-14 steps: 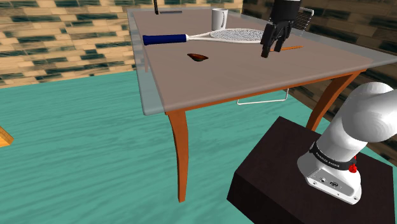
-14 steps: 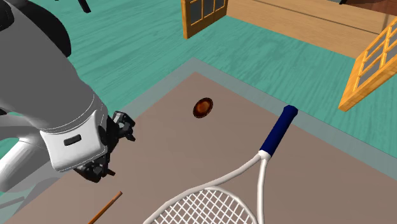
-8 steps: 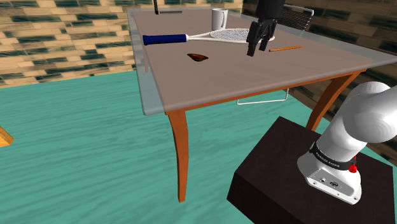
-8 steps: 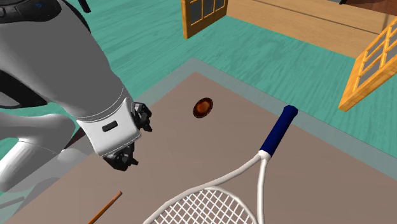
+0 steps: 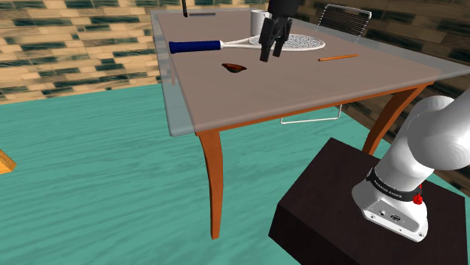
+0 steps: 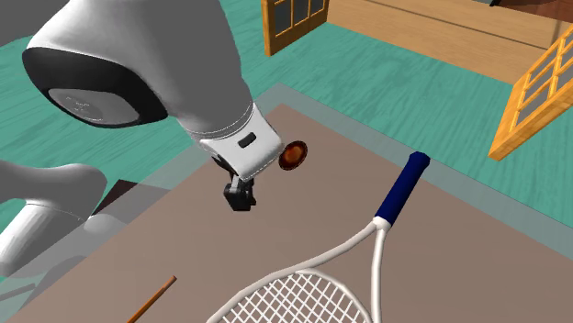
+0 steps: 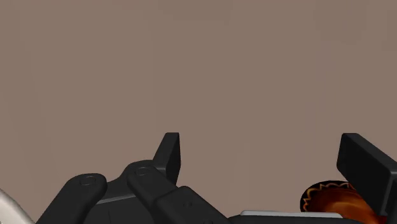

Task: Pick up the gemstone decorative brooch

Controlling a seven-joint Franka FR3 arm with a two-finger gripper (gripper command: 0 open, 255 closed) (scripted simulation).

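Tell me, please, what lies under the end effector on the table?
Bare brown tabletop lies below the open end effector. The reddish-brown brooch sits by one finger, which covers part of it.

Arm (image 5: 433, 143) stretched forward; gripper (image 5: 269, 54) pointing down, jaws apart.

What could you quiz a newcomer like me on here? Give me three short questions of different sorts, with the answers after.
1. Fill the gap: the brooch lies on the ____.
2. True or false: the fingers stand apart, clasping nothing.
3. The racket has a handle that is: A red, B blue, C green.

Key: 1 table; 2 true; 3 B.
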